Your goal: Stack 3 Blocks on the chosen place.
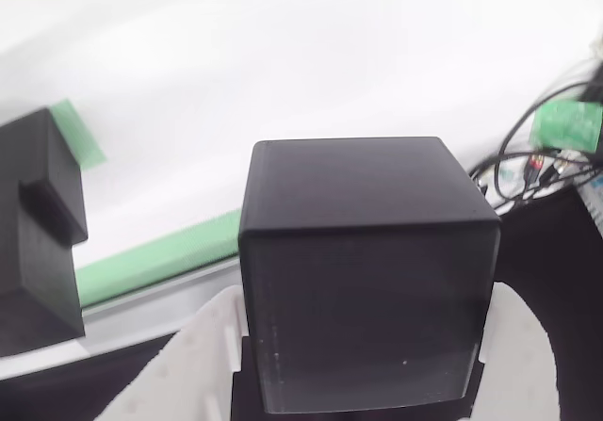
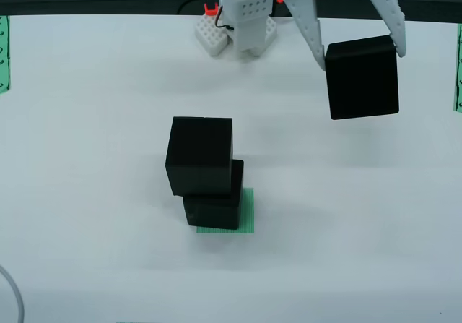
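Two black blocks stand stacked on the chosen place (image 2: 247,211), the small green striped patch at the table's middle. The upper block (image 2: 200,155) sits shifted a little left of the lower block (image 2: 213,204). A third black block (image 2: 362,77) hangs in the air at the upper right of the overhead view, with my white gripper (image 2: 359,48) shut on its sides. In the gripper-mounted view this held block (image 1: 367,270) sits between the two white fingers (image 1: 203,355), and the stacked blocks (image 1: 38,214) show at the left edge.
The arm's white base (image 2: 242,23) stands at the table's far edge. Green striped strips (image 2: 458,66) lie along the left and right table edges. Cables and a green circuit board (image 1: 565,124) sit at the right of the gripper-mounted view.
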### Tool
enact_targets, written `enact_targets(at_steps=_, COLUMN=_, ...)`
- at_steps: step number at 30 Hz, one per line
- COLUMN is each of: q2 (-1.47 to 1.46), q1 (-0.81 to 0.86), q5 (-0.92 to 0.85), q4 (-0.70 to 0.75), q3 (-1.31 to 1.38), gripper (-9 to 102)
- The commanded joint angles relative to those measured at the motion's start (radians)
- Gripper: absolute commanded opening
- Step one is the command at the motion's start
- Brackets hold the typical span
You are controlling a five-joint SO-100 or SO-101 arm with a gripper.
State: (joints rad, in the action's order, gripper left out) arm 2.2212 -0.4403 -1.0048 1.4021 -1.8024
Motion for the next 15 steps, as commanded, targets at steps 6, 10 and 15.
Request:
enact_targets(at_steps=6, q2=0.221, q1=0.238, q5=-0.311, q4=-0.311, q3=-0.225, gripper=22)
enact_targets(at_steps=10, q2=0.255, q1=0.342, q5=-0.425, q4=-0.476, q3=-0.308, gripper=22)
enact_targets(at_steps=15, q2=0.287, q1=0.407, q5=-0.518, q4=-0.558, q3=-0.348, gripper=22)
